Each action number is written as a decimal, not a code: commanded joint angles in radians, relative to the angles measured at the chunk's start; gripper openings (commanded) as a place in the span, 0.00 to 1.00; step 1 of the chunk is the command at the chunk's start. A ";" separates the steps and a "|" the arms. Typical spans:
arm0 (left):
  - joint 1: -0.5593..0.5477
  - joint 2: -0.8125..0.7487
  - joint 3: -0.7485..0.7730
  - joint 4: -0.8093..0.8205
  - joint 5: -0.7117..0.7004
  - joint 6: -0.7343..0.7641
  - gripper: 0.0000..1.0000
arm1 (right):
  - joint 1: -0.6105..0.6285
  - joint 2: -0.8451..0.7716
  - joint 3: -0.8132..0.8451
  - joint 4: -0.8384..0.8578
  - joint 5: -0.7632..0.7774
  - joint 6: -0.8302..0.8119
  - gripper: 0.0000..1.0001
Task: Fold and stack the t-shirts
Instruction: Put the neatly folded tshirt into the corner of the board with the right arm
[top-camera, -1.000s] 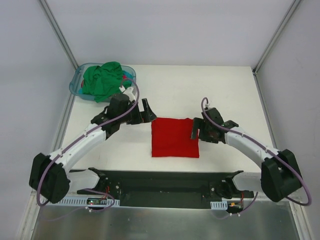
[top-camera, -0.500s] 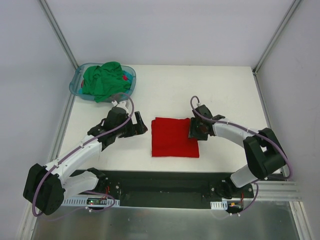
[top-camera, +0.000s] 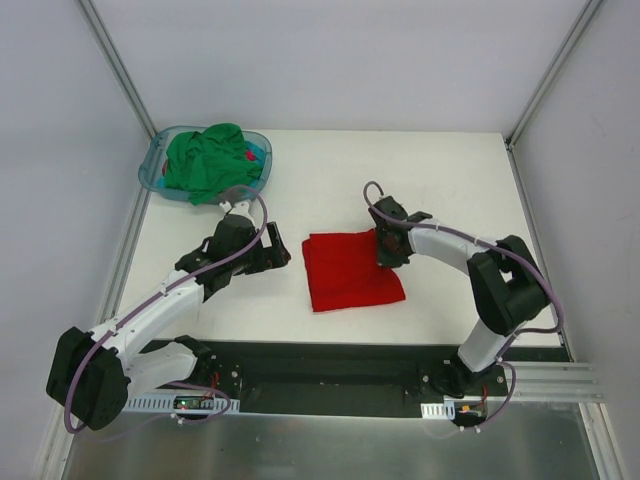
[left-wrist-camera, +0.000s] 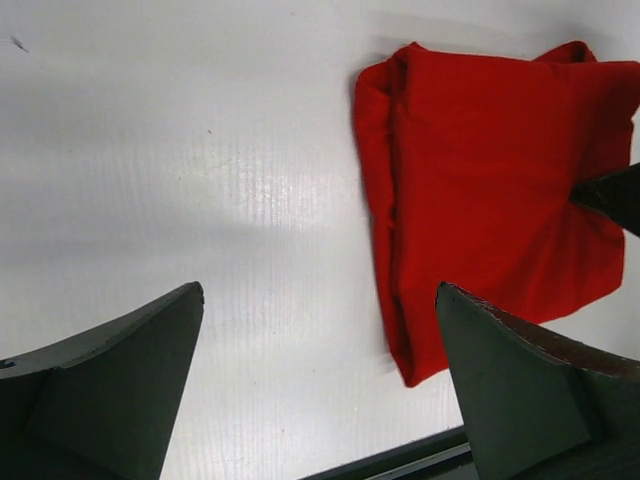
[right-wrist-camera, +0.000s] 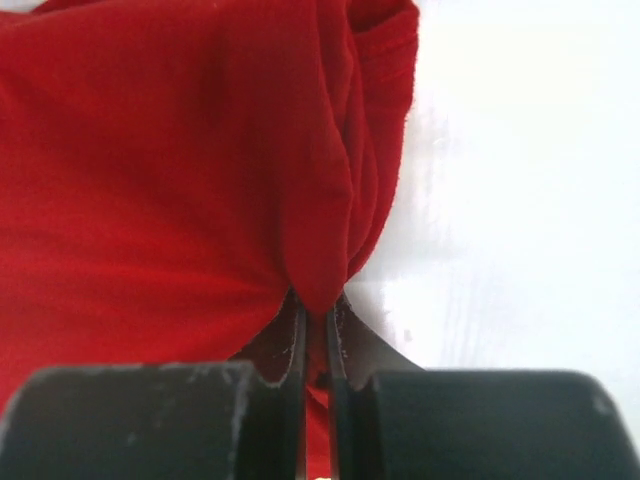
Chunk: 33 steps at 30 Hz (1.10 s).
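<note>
A folded red t-shirt (top-camera: 350, 272) lies mid-table, slightly askew; the left wrist view shows the red t-shirt (left-wrist-camera: 490, 190) from its left side. My right gripper (top-camera: 387, 250) sits at its right edge, shut on a pinch of the red t-shirt (right-wrist-camera: 200, 160), the cloth bunched between the fingertips (right-wrist-camera: 298, 330). My left gripper (top-camera: 278, 248) hovers open just left of the shirt, apart from it, its fingers (left-wrist-camera: 110, 380) spread wide over bare table. A crumpled green t-shirt (top-camera: 205, 160) fills the basket at the back left.
A translucent blue basket (top-camera: 155, 168) stands at the table's back left corner with the green cloth and a bit of red showing inside. A black rail (top-camera: 330, 370) runs along the near edge between the arm bases. Grey walls enclose the table.
My right gripper moved in onto the shirt's right edge and shut on it, dragging the shirt askew. My left gripper drew back left from the shirt and stayed open.
</note>
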 joint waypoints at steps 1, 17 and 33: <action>0.010 -0.032 -0.003 -0.025 -0.080 0.043 0.99 | -0.053 0.073 0.113 -0.190 0.234 -0.107 0.01; 0.015 -0.153 -0.041 -0.056 -0.325 0.068 0.99 | -0.504 0.328 0.511 -0.345 0.476 -0.538 0.01; 0.017 -0.178 -0.055 -0.050 -0.402 0.069 0.99 | -0.751 0.438 0.636 -0.264 0.546 -0.722 0.01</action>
